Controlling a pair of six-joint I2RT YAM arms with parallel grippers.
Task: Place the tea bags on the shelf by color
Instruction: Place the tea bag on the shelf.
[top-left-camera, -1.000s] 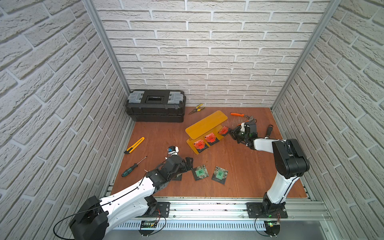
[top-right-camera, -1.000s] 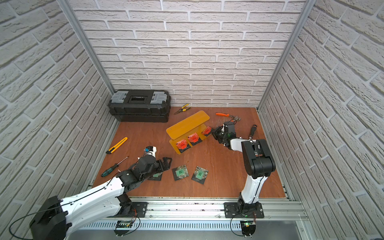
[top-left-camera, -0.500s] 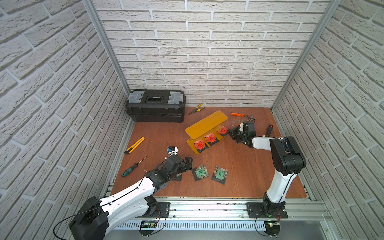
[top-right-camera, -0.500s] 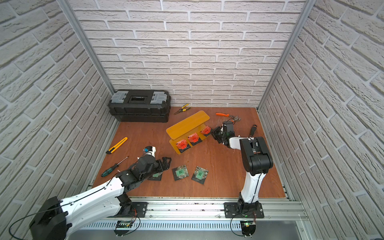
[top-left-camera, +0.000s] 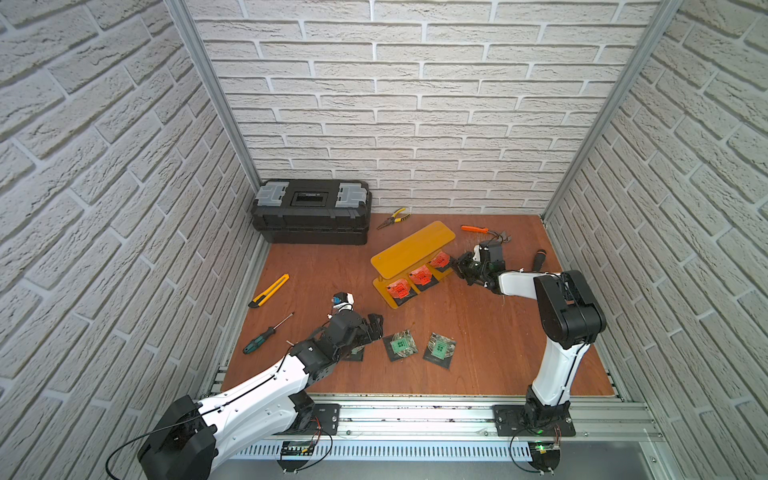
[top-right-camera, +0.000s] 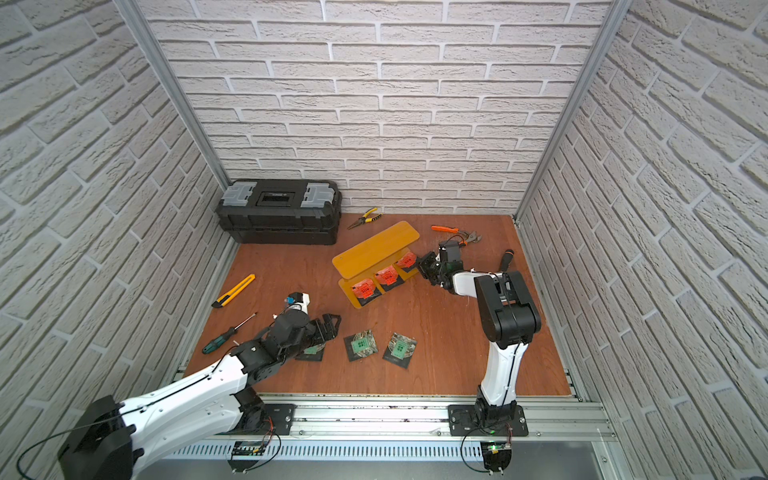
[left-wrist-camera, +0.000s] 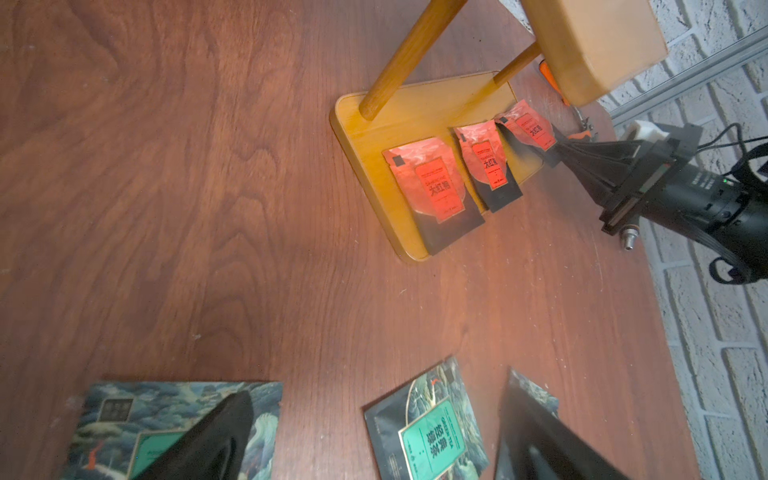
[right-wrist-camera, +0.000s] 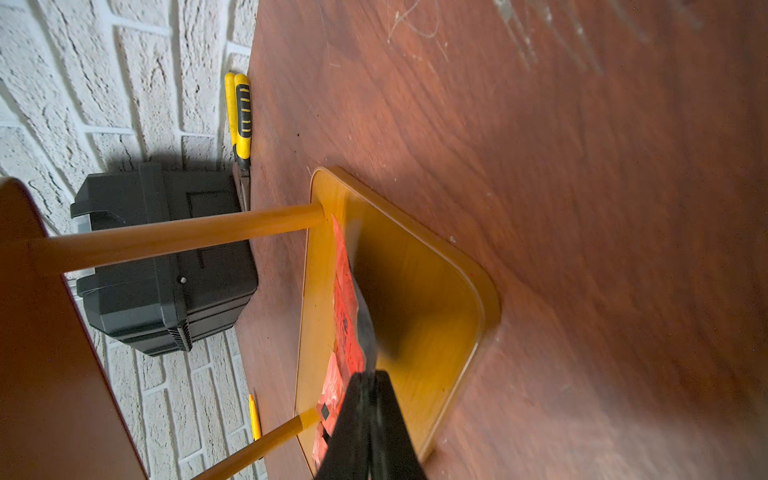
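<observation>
The amber shelf (top-left-camera: 411, 248) (top-right-camera: 376, 248) stands mid-table, and three red tea bags (top-left-camera: 399, 289) (top-right-camera: 363, 288) (left-wrist-camera: 432, 183) lie on its lower plate (left-wrist-camera: 374, 137) (right-wrist-camera: 415, 291). My right gripper (top-left-camera: 456, 266) (top-right-camera: 422, 266) (right-wrist-camera: 368, 379) is at the plate's right end, shut on the black edge of the rightmost red tea bag (left-wrist-camera: 530, 126) (right-wrist-camera: 345, 299). Three green tea bags lie near the front: one (top-left-camera: 356, 353) (left-wrist-camera: 120, 415) half under my open left gripper (top-left-camera: 376, 328) (top-right-camera: 332, 326) (left-wrist-camera: 378, 395), one (top-left-camera: 400, 345) (left-wrist-camera: 428, 428) beside it, one (top-left-camera: 439, 350) further right.
A black toolbox (top-left-camera: 311, 210) (right-wrist-camera: 166, 266) sits at the back left, with yellow pliers (top-left-camera: 392, 217) beside it. Orange cutters (top-left-camera: 484, 230) and a black-handled tool (top-left-camera: 539, 257) lie at the back right. A yellow utility knife (top-left-camera: 269, 291) and a screwdriver (top-left-camera: 266, 334) lie along the left edge.
My right arm has shifted slightly left, toward the shelf, with its gripper still shut at the lower plate. The left arm and the green tea bags have not moved.
</observation>
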